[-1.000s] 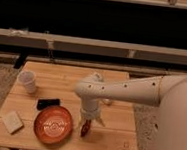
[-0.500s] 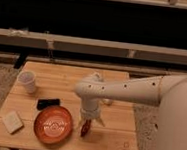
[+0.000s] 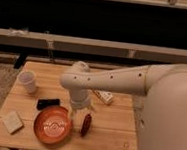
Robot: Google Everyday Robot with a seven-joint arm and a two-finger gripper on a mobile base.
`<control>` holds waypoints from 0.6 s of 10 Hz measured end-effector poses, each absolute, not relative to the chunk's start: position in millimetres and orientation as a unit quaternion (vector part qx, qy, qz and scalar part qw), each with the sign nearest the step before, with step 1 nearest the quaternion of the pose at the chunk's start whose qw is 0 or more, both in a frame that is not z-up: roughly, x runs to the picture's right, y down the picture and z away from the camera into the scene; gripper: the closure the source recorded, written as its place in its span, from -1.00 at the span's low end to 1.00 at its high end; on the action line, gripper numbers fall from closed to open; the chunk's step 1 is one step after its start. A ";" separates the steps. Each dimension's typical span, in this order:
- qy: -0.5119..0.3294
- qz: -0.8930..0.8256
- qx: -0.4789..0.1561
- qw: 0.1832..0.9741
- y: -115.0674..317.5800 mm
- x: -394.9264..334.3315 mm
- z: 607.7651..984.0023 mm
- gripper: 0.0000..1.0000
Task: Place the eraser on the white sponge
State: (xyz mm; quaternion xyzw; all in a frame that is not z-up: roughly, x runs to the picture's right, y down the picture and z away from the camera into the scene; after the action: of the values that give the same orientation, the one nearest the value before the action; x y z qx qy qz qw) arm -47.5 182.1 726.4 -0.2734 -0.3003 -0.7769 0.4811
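The eraser (image 3: 48, 104), a small black block, lies on the wooden table (image 3: 106, 131) just above the orange plate (image 3: 53, 125). The white sponge (image 3: 12, 121) lies near the table's front left corner, left of the plate. My gripper (image 3: 81, 113) hangs from the white arm over the table, at the plate's right edge, right of the eraser and apart from it. A dark red object (image 3: 86, 124) stands just below the gripper.
A white cup (image 3: 27, 81) stands at the table's back left. A small white patterned item (image 3: 104, 96) lies behind the arm. A rail and dark wall run behind the table. Carpet lies to the left.
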 end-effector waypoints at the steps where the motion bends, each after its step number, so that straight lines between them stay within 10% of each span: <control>1: -0.297 -0.794 -0.262 0.462 172.1 -70.0 730.2 -0.60; 6: -0.303 -0.854 -0.213 0.366 150.3 -164.2 756.0 -0.60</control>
State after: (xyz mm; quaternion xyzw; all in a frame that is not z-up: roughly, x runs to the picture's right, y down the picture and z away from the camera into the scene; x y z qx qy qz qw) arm -164.2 150.3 756.0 -0.2130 -0.3033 -0.8537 0.3657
